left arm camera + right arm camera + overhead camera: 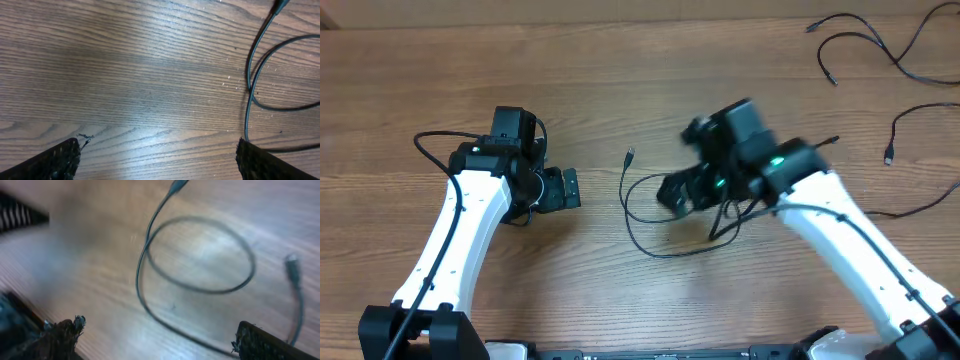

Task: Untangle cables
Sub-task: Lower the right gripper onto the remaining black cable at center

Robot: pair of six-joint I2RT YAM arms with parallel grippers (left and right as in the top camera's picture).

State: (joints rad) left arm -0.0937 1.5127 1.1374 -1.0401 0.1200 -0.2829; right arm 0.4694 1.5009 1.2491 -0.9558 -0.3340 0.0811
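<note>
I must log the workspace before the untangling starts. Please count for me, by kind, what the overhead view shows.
White robot arms: 2
Looped cable at the centre: 1
Cables by the right edge: 3, it seems; they run out of the frame, so this count is uncertain
Total: 6

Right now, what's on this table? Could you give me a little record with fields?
surface: wooden table
middle: looped cable, thin, black, one plug end pointing away from the arms
far right corner: other cables, black, spread out loose
left gripper: open, holding nothing, beside the loop
right gripper: open, holding nothing, over the loop, blurred
</note>
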